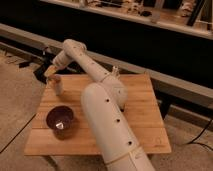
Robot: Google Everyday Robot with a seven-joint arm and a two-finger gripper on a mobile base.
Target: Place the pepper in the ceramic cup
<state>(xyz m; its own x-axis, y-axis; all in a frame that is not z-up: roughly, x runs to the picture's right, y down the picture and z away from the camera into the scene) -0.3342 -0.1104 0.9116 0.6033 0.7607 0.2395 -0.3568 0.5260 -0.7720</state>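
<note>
White arm (102, 95) reaching from 5 o'clock across wooden table (135, 107) toward 10 o'clock corner. Gripper (51, 71) at far left edge of table, hanging just above cup (58, 85). Pepper (50, 71) at gripper tip, orange, tilted, pale end pointing down toward 5 o'clock at cup mouth; fingers seemingly clamped on it, though hard to make out. Pepper directly over cup rim, slightly toward 11 o'clock of it; touching or just clear of rim, cannot tell.

Cup upright, pale, on table near 10 o'clock corner. Dark maroon bowl (60, 120) at 6 o'clock from cup, well apart, near front left of table, with something pale inside. Arm's thick lower segment covering table centre; elbow joint (116, 82) near table's far edge at 12 o'clock. Dark cables (20, 60) on floor at 9 o'clock beyond table. Long dark ledge (150, 65) running behind table across 12 o'clock.
</note>
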